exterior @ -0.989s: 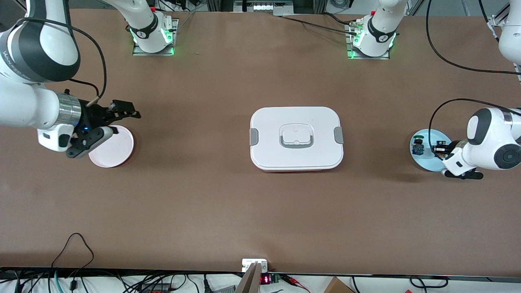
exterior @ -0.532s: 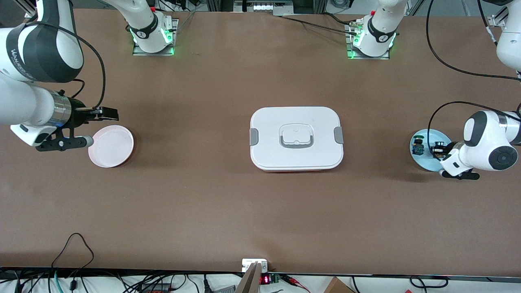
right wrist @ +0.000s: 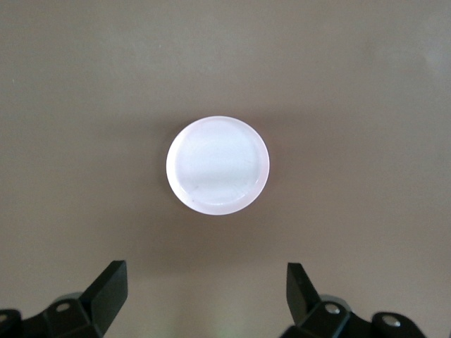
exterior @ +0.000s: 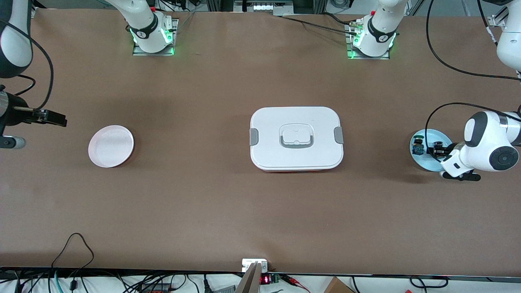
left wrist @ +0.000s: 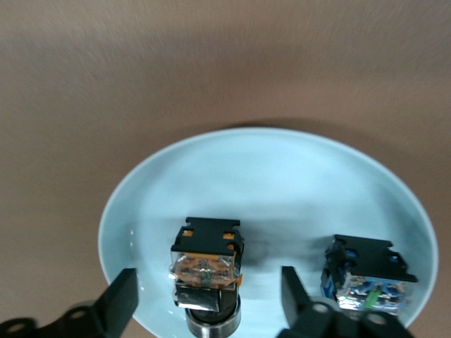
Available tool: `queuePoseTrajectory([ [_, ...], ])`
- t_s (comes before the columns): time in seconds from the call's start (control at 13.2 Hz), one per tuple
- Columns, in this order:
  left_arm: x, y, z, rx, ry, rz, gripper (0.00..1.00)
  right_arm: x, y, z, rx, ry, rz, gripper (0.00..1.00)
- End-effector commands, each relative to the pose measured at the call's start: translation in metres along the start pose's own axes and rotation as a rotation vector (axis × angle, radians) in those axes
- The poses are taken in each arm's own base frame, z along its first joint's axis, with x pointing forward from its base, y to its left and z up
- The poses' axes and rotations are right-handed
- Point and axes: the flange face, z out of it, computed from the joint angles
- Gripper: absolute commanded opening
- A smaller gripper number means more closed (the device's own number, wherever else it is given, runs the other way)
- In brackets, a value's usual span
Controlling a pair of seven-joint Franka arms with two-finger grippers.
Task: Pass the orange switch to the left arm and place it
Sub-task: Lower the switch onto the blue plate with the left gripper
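Orange switch (left wrist: 206, 271): black body, clear-orange base, metal collar, lying on pale blue plate (left wrist: 275, 179) w/ blue switch (left wrist: 366, 278) beside. Left gripper (left wrist: 208, 296) wide, straddling it, no grip. Right gripper (right wrist: 208, 292) wide, over table nr pink plate (right wrist: 218, 165).

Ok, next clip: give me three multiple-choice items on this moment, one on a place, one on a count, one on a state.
1. Where does the orange switch lie?
A. on the box lid
B. on the pale blue plate
C. on the pink plate

2. How many switches are on the pale blue plate?
A. one
B. two
C. three

3. How are the left gripper fingers set?
A. open, either side of the orange switch
B. shut on the blue switch
C. open over the box

Answers:
1 B: the left wrist view shows it on that plate.
2 B: the blue switch lies beside it.
3 A: both fingers stand apart of the switch; the box sits mid-table, and the right gripper hangs open above the pink plate.
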Motion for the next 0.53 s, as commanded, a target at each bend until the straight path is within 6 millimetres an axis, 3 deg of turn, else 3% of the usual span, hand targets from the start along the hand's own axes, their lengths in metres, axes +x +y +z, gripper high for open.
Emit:
queuePoseTrajectory([
  [0.0,-0.002,0.003,-0.069,0.040,0.080,0.017,1.00,-0.006,-0.017,-0.019,0.013,0.048,0.001,1.00],
  [0.15,-0.004,0.004,-0.118,0.007,0.079,-0.010,1.00,-0.009,-0.023,-0.022,0.007,0.044,-0.011,1.00],
  [0.23,-0.005,0.010,-0.149,-0.020,0.081,-0.011,1.00,-0.009,-0.020,-0.020,0.008,0.046,-0.007,1.00],
  [0.46,-0.019,0.030,-0.214,-0.029,0.053,0.018,1.00,-0.018,-0.016,-0.013,0.027,0.062,-0.004,1.00],
])
